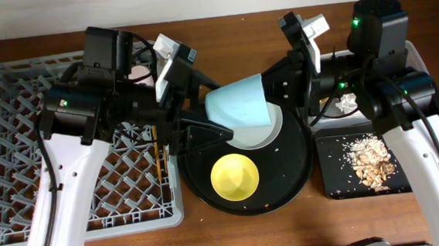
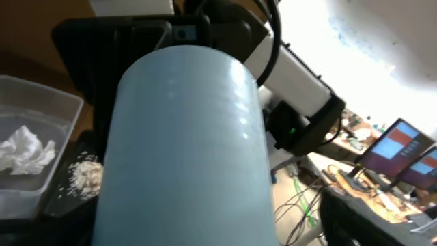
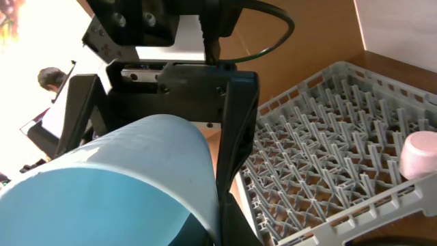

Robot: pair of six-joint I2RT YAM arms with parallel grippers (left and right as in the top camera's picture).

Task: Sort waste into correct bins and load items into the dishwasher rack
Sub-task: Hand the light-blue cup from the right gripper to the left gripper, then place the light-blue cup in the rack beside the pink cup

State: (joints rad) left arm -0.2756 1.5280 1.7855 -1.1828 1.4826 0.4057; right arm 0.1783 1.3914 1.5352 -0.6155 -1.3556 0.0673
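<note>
Mid handover of the light-blue cup (image 1: 238, 106). It hangs tilted over the round black tray (image 1: 304, 175), between my two arms. My right jaws are clenched and seem to pinch the cup's rim, though the contact is hidden. My left jaws straddle the cup body, set wide. They are not gripping yet.

Done so far:
- The pink cup (image 3: 418, 154) sits in the dishwasher rack (image 1: 22, 175).
- A thin wooden piece, probably the chopsticks (image 1: 158, 157), lies in the rack near its right edge.
- The napkin (image 1: 347, 102) is in the clear tub (image 2: 65, 113).
- The food scraps (image 1: 369, 159) are piled in the small black tray (image 1: 331, 186).

Left to do:
- The blue cup goes into the rack.
- The yellow bowl (image 1: 233, 176) is on the round tray.
- The pale plate (image 1: 273, 135) is under the cup, also on the round tray.
- A few crumbs dot the round tray.
- The wrapper is not visible in any view, so its status is unknown.

Roughly past halfway, I'd judge.
</note>
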